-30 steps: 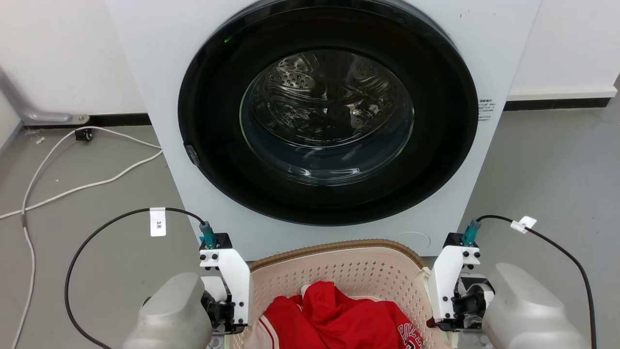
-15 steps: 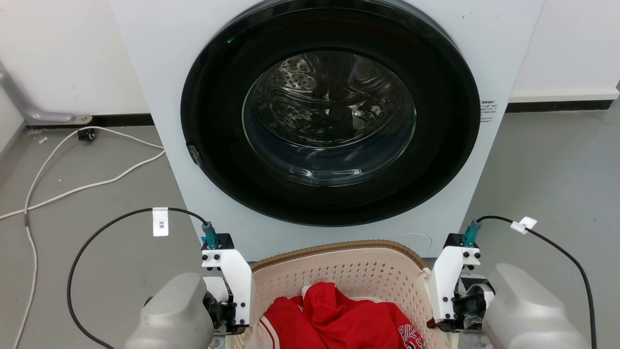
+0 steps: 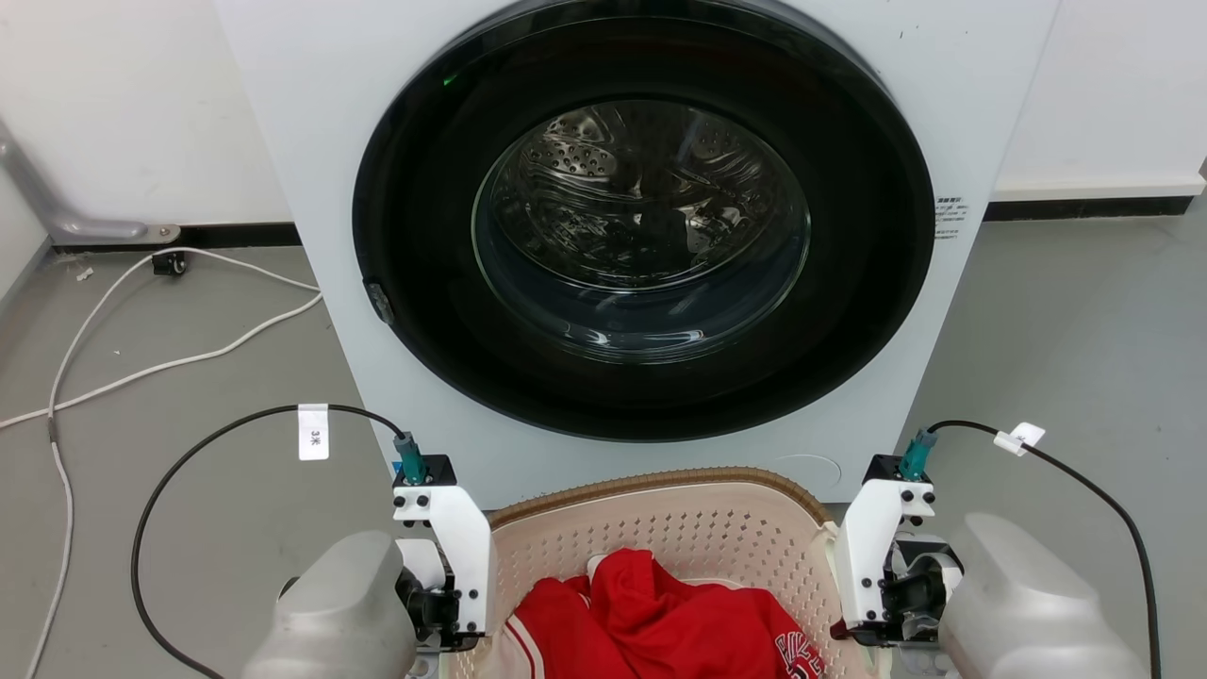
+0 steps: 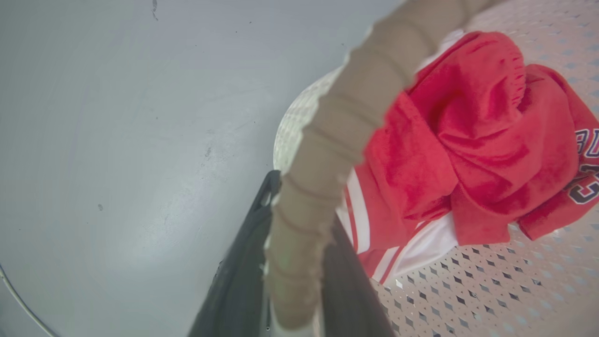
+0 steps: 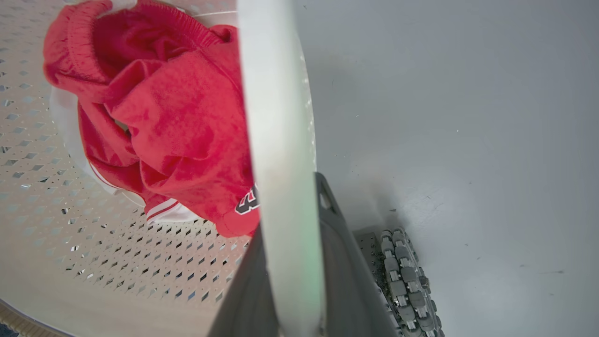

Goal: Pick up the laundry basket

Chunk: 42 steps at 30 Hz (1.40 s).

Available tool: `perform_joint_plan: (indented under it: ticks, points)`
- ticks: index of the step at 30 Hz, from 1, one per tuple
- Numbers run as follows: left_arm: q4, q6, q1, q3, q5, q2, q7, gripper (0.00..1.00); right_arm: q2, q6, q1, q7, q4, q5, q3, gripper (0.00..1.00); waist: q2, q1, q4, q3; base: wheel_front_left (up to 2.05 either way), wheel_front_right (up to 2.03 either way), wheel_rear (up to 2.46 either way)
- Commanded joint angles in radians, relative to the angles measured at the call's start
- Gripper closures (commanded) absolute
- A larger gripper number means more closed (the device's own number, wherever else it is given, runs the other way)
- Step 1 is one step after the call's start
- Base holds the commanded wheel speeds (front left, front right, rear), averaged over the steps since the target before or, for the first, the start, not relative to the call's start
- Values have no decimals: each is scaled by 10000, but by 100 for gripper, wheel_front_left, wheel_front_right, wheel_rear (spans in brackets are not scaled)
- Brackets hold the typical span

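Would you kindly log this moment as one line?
left gripper: shut on basket | right gripper: shut on basket | red shirt inside

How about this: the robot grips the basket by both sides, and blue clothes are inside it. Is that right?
Not quite. The clothes in the laundry basket are red, not blue, as the head view shows. The rest is right: the left gripper and the right gripper each clamp one side of the basket.

Two rounded grey forearms [image 3: 335, 613]; white wrist brackets [image 3: 464, 547] with black screws; teal connectors [image 3: 405, 455]; black cables [image 3: 354, 410] with white tags [image 3: 312, 432], left tag bearing small print; long dark fingers [image 4: 238, 281]; grey roller wheel [image 5: 405, 276].
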Motion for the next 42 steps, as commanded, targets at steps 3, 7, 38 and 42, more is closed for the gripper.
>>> perform_joint_plan:
  ticks: [3,7,38,42]
  points:
    - [-155,-153,-160,-63,-151,-332,-35,100,206,29,15,-60,-83,144,-21,100,0,-1,4,7,0,0,0]
    - [-182,-154,-166,-128,-235,-345,-64,100,211,29,21,-34,-83,165,23,100,0,-1,-4,8,0,0,0]
    - [-145,-156,-152,-507,-622,-340,-121,100,228,30,-13,-46,-88,367,243,100,0,-1,-24,49,0,0,0]
    - [-140,-157,-148,-556,-682,-340,-150,100,228,31,11,-61,-88,353,223,100,0,-1,-17,33,0,0,0]
